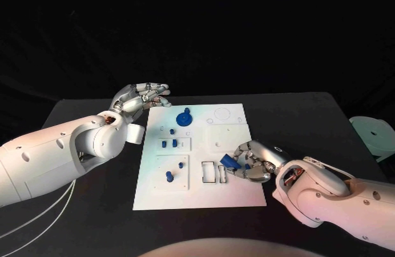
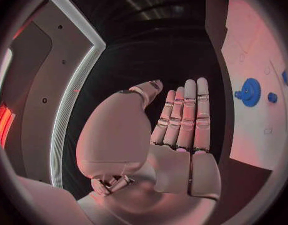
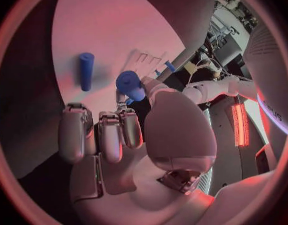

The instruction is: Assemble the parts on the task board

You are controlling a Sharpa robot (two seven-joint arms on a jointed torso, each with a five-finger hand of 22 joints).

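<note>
A short blue cylindrical part (image 3: 130,84) is pinched at the fingertips of the right hand (image 1: 251,163), just above the slotted recess (image 1: 216,172) near the task board's (image 1: 234,200) right edge. The left hand (image 1: 141,99), fingers straight and empty, hovers at the far-left corner.

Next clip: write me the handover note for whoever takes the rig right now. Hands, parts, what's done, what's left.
Left hand: open, holds nothing, at the task board's far left corner, off the board.
Right hand: pinches a blue cylindrical part over the board's right side, beside the slotted holder.
On the board: blue gear at the far end, small blue parts in the left recesses, a blue peg lying loose.
Done: several parts appear seated on the left.
Left: place the held part; the far right recess looks empty.
</note>
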